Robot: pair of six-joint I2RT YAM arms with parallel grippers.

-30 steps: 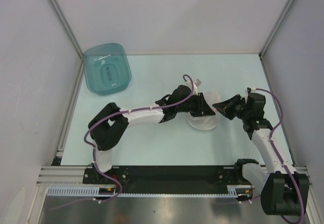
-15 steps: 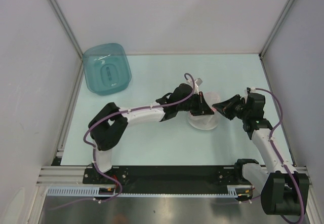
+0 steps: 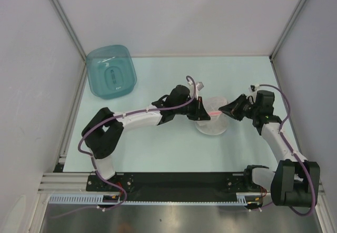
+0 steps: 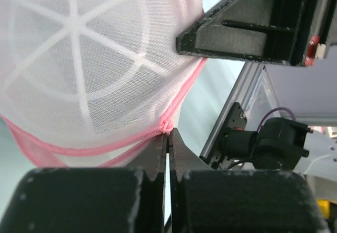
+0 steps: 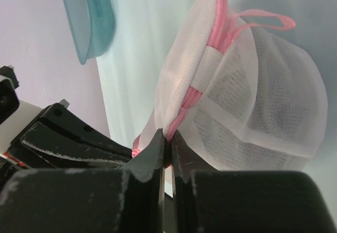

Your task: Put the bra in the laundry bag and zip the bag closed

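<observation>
Left gripper (image 4: 167, 137) is pinched shut on the laundry bag's (image 4: 95, 59) pink zipper trim (image 4: 79, 149), right gripper (image 5: 168, 138) clamps the opposite edge; bag sits right of the table's (image 3: 158, 80) middle. I'd pull along the trim, keeping it taut.

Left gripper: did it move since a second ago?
Yes. The left gripper slid a little left, toward the teal tub, and shut on the pink edge of the laundry bag.

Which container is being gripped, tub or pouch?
The white mesh laundry bag: left gripper and right gripper pinch its pink trim; the teal tub sits apart.
</observation>
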